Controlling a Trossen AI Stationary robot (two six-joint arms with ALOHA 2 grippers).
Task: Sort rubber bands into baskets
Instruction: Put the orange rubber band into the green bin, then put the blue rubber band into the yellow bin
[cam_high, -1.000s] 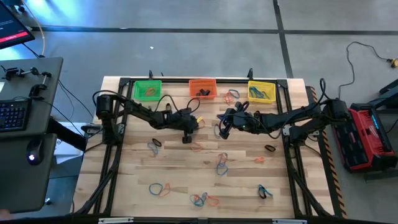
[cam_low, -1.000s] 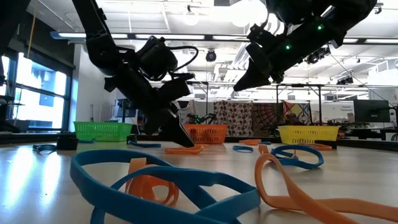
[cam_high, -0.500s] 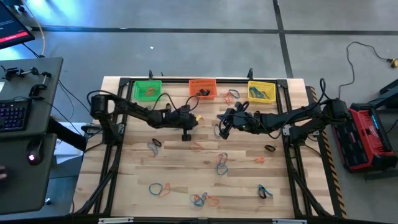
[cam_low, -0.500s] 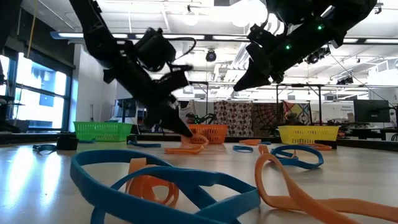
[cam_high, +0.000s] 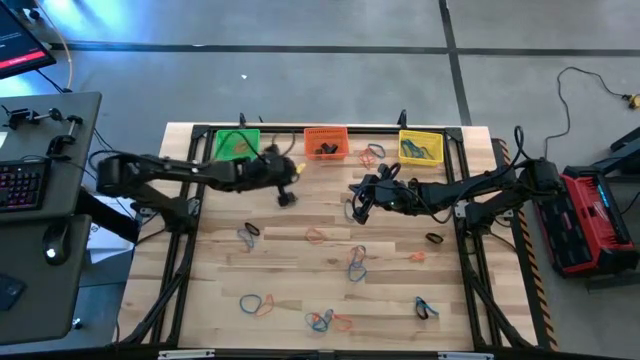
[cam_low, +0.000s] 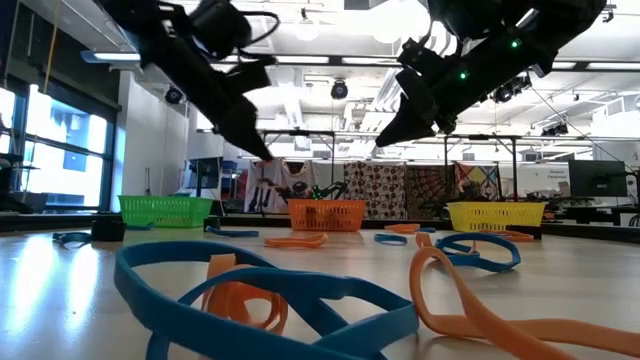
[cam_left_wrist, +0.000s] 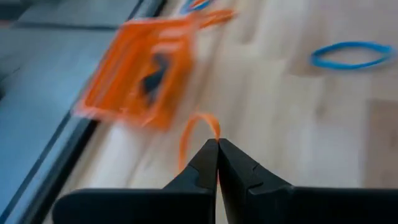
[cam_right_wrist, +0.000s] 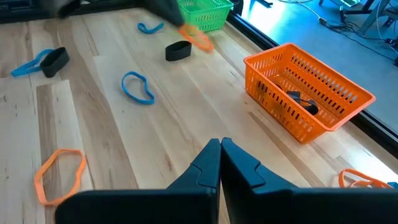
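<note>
Step in hand: carrying one orange rubber band (cam_left_wrist: 198, 134) to a basket. Left tool (cam_high: 284, 190) pinched shut on it, raised above bench (cam_high: 300, 290), at 7 o'clock from orange basket (cam_high: 325, 142). Right tool (cam_high: 358, 205) closed, empty, waiting at bench centre. Next, probably: advance toward 10 o'clock over green basket, then open. Other bands scattered toward 6 o'clock.

Green basket (cam_high: 237, 145), orange basket (cam_high: 325, 142) and yellow basket (cam_high: 420, 146) line the far edge of the table (cam_high: 300, 270). Orange, blue and black rubber bands (cam_high: 356, 262) lie scattered flat across it. One orange band (cam_left_wrist: 198, 134) hangs pinched in the left gripper (cam_left_wrist: 217, 152) fingers.
</note>
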